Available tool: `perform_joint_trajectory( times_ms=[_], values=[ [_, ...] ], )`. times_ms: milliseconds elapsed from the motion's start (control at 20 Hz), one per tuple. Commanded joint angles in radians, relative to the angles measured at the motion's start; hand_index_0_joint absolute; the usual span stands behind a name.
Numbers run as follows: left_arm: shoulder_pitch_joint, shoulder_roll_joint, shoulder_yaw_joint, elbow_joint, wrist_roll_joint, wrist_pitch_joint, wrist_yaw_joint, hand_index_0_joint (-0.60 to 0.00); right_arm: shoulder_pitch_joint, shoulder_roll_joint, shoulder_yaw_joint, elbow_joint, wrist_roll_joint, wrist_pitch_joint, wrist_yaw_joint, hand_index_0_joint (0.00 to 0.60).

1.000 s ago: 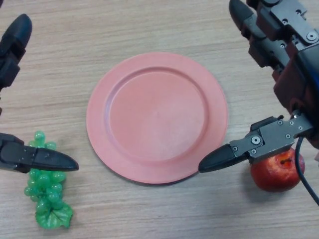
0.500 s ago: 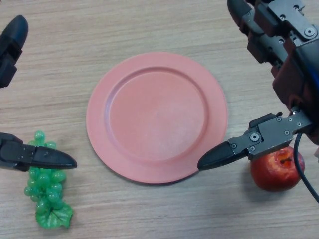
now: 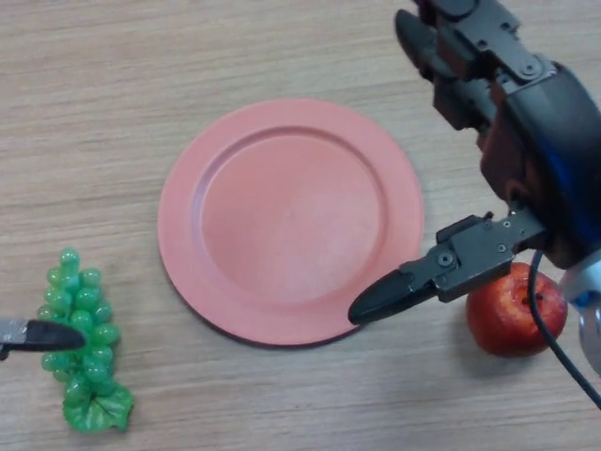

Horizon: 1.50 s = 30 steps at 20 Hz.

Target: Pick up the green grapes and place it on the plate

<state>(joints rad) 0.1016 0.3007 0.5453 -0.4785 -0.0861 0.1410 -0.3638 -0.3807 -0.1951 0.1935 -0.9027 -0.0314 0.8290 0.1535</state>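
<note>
Grapes (image 3: 80, 343), green and in one bunch with a leaf at the near end, are lying on the tabletop (image 3: 141, 85) to the left of the plate (image 3: 289, 221) and a little nearer the robot than its centre, clear of the rim and not yet lifted. Only a dark fingertip of the left robot hand (image 3: 42, 334) is showing, reaching in from the view's left edge and lying across the lower part of the bunch; whether it is touching the fruit or hovering above it, and whether that robot hand is open or closed, I cannot tell. The right robot hand (image 3: 488, 141) is hanging over the right side of the plate with its fingers spread and relaxed and gripping nothing, its thumb pointing toward the plate's near right rim. A red apple (image 3: 515, 312) is sitting just to the right of the plate, near that thumb. The plate is carrying nothing, so the task is looking barely begun: the grasp on the grapes is still to be made, and after it the lift, the carry rightward to the plate and the release are all remaining.
</note>
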Motion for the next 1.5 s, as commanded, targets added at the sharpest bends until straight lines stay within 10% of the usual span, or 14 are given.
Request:
perform_joint_trajectory(
  times_ms=[50, 450, 1000, 1050, 1250, 1500],
  values=[
    [0.027, 0.026, 0.127, 0.001, 0.087, -0.188, -0.011, 0.0, -0.058, 0.005, -0.001, -0.019, 0.026, -0.127, -0.034, 0.0],
    [0.095, -0.05, 0.049, 0.202, 0.357, -0.304, 0.046, 0.0, -0.099, 0.005, 0.044, 0.026, 0.108, -0.118, -0.108, 0.0],
    [0.033, 0.011, -0.152, 0.375, 0.535, -0.302, 0.226, 0.0, -0.091, 0.005, 0.037, -0.005, 0.122, -0.099, -0.102, 0.0],
    [0.031, 0.011, -0.154, 0.376, 0.532, -0.298, 0.227, -0.05, -0.091, 0.005, 0.037, -0.005, 0.121, -0.099, -0.102, 0.0],
    [0.022, 0.004, -0.171, 0.354, 0.418, -0.284, 0.241, -0.55, -0.087, 0.005, 0.037, -0.02, 0.118, -0.09, -0.101, 0.0],
    [0.033, 0.02, -0.163, 0.36, 0.414, -0.365, 0.292, -0.6, -0.078, 0.005, 0.033, -0.061, 0.15, -0.061, -0.125, 0.0]
  ],
)
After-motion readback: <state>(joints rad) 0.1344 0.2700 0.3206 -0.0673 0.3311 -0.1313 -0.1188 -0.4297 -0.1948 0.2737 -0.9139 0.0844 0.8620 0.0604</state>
